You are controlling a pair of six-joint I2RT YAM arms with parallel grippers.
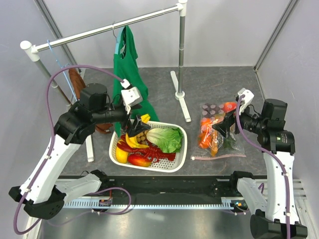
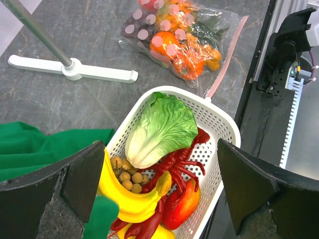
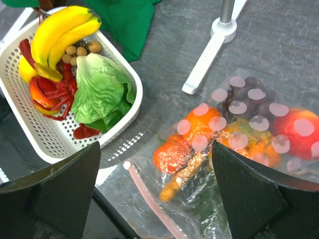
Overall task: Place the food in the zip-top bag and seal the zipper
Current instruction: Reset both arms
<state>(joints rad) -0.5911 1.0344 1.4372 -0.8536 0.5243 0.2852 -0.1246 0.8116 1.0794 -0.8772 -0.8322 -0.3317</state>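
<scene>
Left hand (image 1: pixel 133 124), spread wide, hangs directly above the bananas (image 2: pixel 132 199), whose length runs finger to finger. Right hand (image 1: pixel 223 127), also spread, sits over the zip-top bag (image 3: pixel 239 129), farther from them.

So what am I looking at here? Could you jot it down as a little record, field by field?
Basket: white, perforated, on the table
In basket: bananas, lettuce, red lobster, other pieces
Zip-top bag: lying flat, right of the basket, already holding food
In bag: purple grapes, orange pieces, a red piece
Zipper: pink strip on the bag's near edge; cannot tell if sealed
Left gripper: open, above the bananas, holding nothing
Right gripper: open, above the bag, holding nothing
Behind: green shirt on a white rack
</scene>
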